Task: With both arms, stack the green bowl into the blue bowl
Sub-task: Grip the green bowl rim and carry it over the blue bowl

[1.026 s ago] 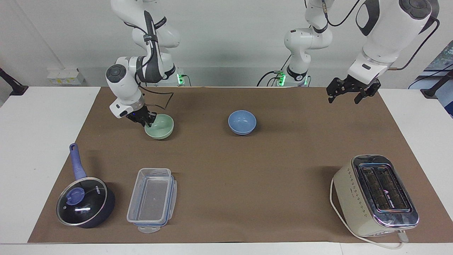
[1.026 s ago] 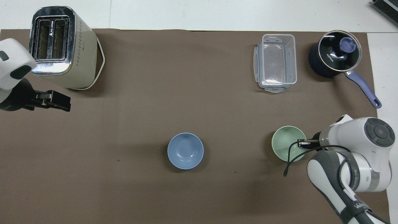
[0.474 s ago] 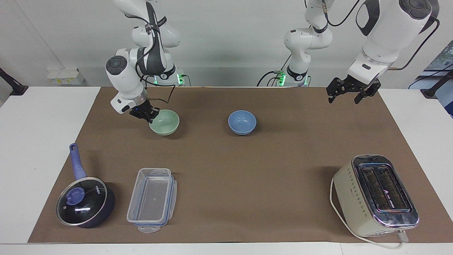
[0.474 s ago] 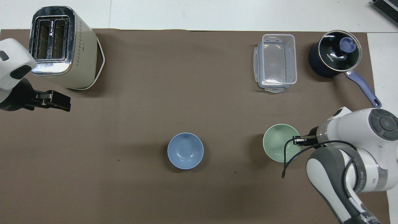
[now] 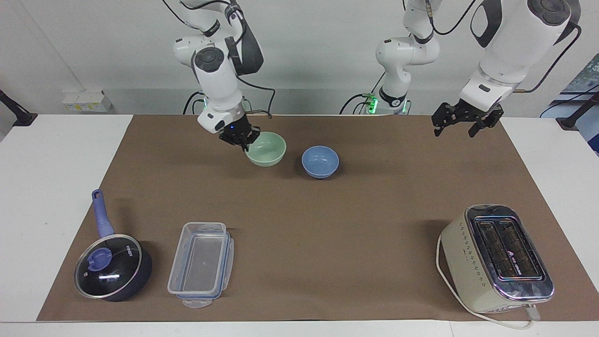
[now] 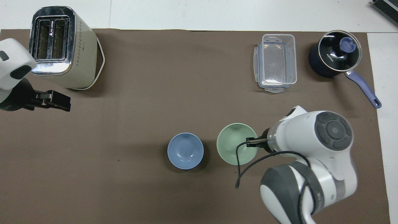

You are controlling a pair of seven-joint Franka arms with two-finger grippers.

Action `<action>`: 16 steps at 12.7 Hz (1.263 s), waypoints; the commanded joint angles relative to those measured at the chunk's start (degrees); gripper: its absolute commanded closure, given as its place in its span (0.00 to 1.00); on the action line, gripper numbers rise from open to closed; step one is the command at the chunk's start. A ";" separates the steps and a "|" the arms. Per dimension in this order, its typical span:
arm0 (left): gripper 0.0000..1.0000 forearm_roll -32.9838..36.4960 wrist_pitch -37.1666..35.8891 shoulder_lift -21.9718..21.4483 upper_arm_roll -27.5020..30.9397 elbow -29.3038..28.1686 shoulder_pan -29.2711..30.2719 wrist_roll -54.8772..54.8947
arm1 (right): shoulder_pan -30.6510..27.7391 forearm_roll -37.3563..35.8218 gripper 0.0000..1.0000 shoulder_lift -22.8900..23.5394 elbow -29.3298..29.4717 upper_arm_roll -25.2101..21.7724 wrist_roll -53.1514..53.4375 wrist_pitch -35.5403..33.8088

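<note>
My right gripper is shut on the rim of the pale green bowl and holds it in the air above the brown mat, close beside the blue bowl, on the side toward the right arm's end. The green bowl is level and open side up. The blue bowl stands empty on the mat. In the overhead view the green bowl and the blue bowl show side by side, with my right gripper at the green rim. My left gripper waits open and empty above the mat at the left arm's end.
A cream toaster stands at the left arm's end, farther from the robots. A clear plastic container and a dark saucepan with a blue handle stand at the right arm's end, farther from the robots. The brown mat covers the table.
My right gripper has lifted the green bowl off the mat and carried it toward the blue bowl, ending close beside it. The left arm has not moved.
</note>
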 commanded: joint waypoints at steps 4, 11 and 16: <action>0.00 0.94 -0.93 -0.08 -0.12 0.54 0.39 0.74 | 11.41 2.35 1.00 9.70 4.41 -0.05 14.33 8.43; 0.00 1.02 -0.93 -0.08 -0.20 0.54 0.39 0.74 | 14.50 2.35 1.00 14.36 3.53 -0.05 16.37 13.70; 0.00 0.94 -1.02 -0.08 -0.20 0.54 0.39 0.74 | 14.42 2.26 0.50 14.64 3.62 -0.05 16.63 14.77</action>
